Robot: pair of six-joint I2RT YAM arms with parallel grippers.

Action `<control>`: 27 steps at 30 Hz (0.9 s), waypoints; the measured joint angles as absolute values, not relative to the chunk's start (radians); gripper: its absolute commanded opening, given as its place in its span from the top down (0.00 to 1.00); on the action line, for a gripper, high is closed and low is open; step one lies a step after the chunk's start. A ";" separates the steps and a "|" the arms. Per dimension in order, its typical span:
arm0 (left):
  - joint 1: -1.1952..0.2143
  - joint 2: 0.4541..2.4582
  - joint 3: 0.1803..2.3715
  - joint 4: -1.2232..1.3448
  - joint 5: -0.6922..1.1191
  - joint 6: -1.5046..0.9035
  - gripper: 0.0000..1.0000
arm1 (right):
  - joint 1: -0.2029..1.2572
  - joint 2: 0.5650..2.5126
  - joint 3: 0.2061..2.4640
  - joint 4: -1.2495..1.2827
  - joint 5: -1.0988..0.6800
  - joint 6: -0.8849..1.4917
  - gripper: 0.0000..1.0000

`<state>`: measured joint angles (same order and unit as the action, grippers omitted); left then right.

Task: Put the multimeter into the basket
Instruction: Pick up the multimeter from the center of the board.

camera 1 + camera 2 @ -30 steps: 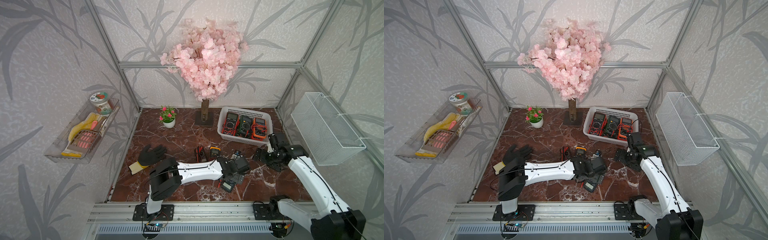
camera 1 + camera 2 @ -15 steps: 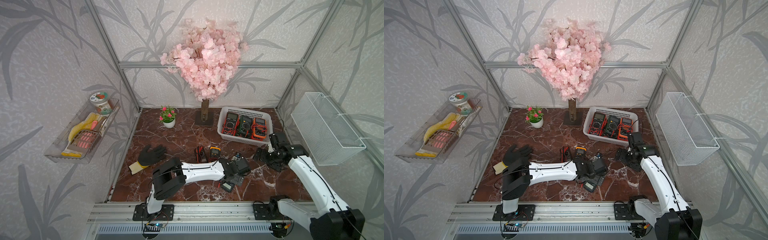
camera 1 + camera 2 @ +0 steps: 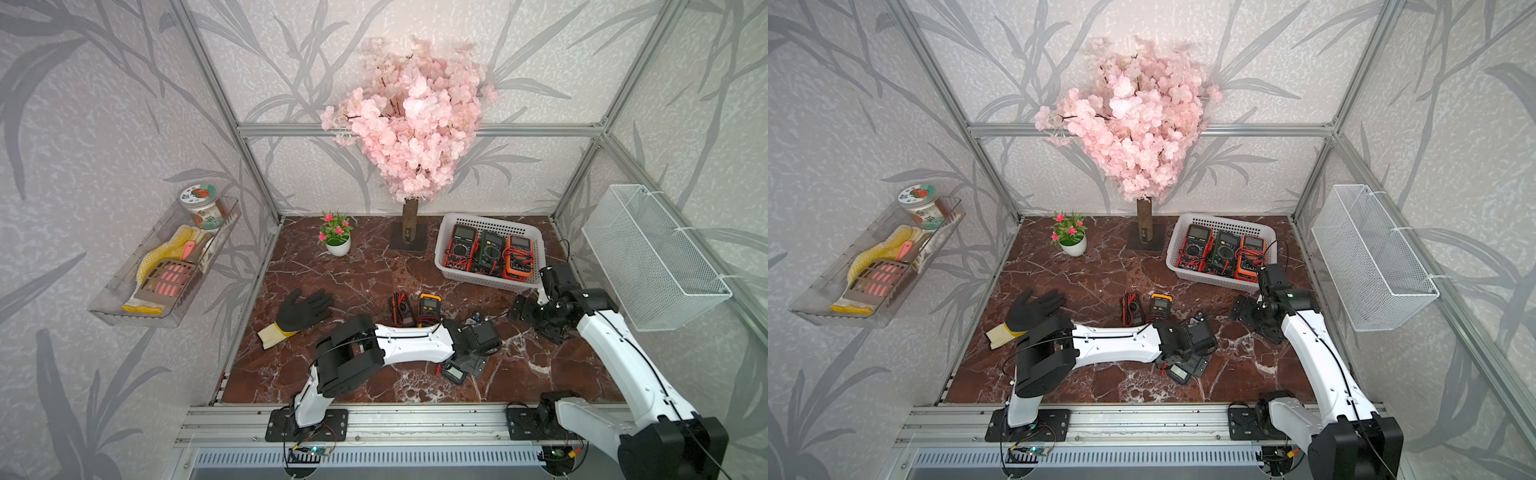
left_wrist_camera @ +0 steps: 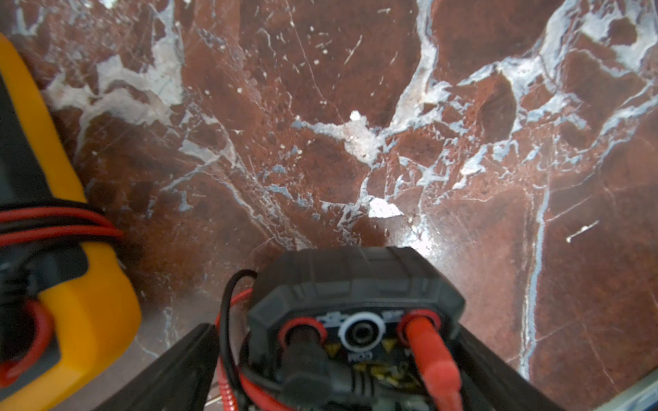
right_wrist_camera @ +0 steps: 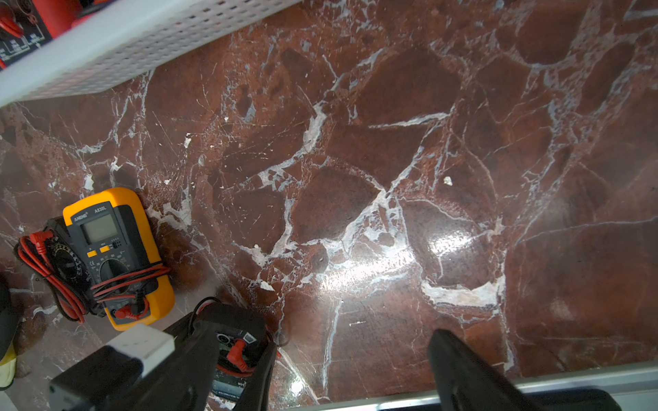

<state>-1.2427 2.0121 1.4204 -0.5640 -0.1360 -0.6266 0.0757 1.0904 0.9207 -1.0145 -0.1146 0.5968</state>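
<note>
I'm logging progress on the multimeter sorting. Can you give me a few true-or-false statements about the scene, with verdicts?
1. The basket holds three multimeters. True.
2. The yellow multimeter lies in the basket. False: it lies on the table.
3. The left tool straddles a dark multimeter. True.
4. The right tool grips a multimeter. False: it is open and empty.

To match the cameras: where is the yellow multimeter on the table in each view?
Both top views: yellow multimeter mid-table, on the robot's side of the basket.
Left wrist: only its side, cut off at the edge.
Right wrist: whole, face up, beside a black meter.
Shared landmark: the red and black leads round it.
</note>
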 measured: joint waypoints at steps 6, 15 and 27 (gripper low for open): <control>-1.242 2.012 1.420 -0.551 -0.117 -0.618 0.28 | 0.075 1.102 0.921 -1.015 -0.115 0.601 0.03; -1.221 2.009 1.423 -0.556 -0.098 -0.596 0.48 | 0.070 1.108 0.928 -1.015 -0.117 0.616 0.03; -1.113 1.941 1.518 -0.604 -0.091 -0.545 0.50 | 0.059 1.133 0.953 -0.985 -0.117 0.647 0.03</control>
<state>-1.1133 1.9408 1.5185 -0.6037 -0.0906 -0.5446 0.0589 1.1328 0.9535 -0.9848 -0.1169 0.6472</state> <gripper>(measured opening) 0.741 0.973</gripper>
